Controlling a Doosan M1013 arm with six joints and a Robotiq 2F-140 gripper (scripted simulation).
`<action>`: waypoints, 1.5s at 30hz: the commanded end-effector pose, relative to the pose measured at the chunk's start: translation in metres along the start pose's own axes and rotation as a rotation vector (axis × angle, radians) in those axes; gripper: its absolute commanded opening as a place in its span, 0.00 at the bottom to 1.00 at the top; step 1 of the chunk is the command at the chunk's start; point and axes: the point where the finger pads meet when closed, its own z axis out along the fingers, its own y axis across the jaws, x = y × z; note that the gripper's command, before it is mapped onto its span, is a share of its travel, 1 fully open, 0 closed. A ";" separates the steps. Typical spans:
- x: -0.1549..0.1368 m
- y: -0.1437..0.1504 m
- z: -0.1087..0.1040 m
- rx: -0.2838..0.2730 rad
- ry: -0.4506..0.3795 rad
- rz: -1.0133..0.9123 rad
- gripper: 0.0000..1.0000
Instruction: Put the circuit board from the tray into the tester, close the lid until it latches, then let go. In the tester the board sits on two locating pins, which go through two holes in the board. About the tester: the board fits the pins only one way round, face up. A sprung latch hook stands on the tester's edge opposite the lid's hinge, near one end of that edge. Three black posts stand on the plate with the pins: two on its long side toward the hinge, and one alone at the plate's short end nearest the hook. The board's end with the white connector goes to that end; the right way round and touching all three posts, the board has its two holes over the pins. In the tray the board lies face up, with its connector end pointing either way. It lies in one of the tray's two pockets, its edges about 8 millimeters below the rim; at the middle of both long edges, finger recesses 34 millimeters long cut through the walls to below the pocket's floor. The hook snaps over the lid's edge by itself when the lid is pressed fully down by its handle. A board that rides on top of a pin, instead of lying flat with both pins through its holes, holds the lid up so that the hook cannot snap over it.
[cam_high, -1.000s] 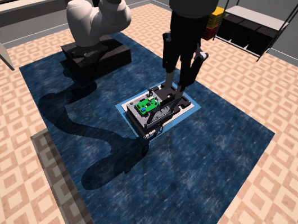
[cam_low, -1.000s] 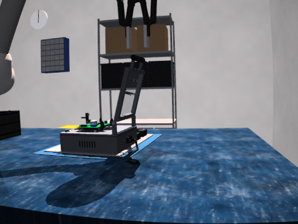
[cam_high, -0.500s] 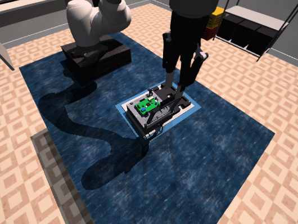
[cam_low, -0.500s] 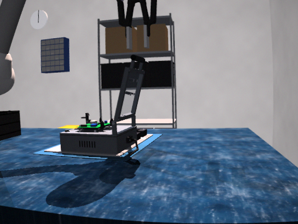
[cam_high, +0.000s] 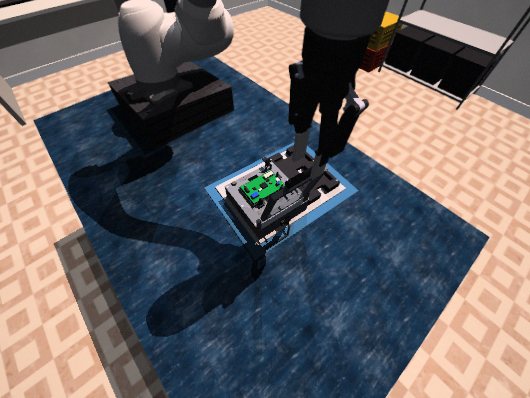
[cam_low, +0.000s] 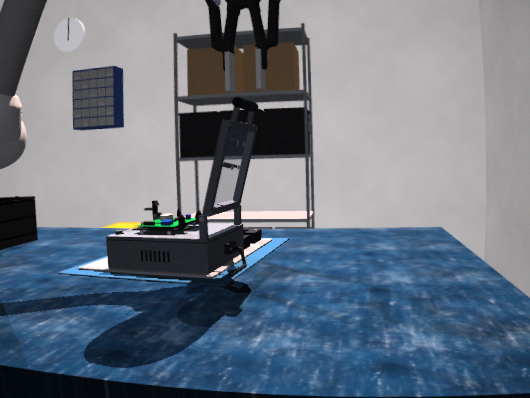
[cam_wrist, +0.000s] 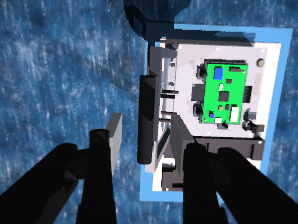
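Green and face up, the circuit board (cam_high: 262, 187) (cam_low: 167, 223) (cam_wrist: 224, 93) is lying on the tester (cam_low: 157, 254) (cam_wrist: 187, 60), its white connector toward the hook's end; whether both pins are passing through it, I cannot tell. Beside it the lid (cam_low: 210, 182) is standing raised, leaning slightly back, its black handle (cam_low: 245, 104) (cam_wrist: 146, 119) uppermost. Above the handle the gripper (cam_high: 309, 159) (cam_low: 245, 86) (cam_wrist: 146, 127) is hanging with fingers spread partway, pinching nothing. Next to the tester the dark tray (cam_high: 325, 182) (cam_wrist: 220, 150) is resting on a blue-bordered white sheet (cam_high: 345, 192) (cam_low: 280, 243) (cam_wrist: 285, 60).
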 end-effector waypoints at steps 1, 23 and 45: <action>0.000 0.000 0.004 0.000 0.000 0.000 0.30; 0.000 0.000 0.033 0.000 0.000 0.000 0.30; 0.000 0.000 0.034 0.000 0.000 0.000 0.30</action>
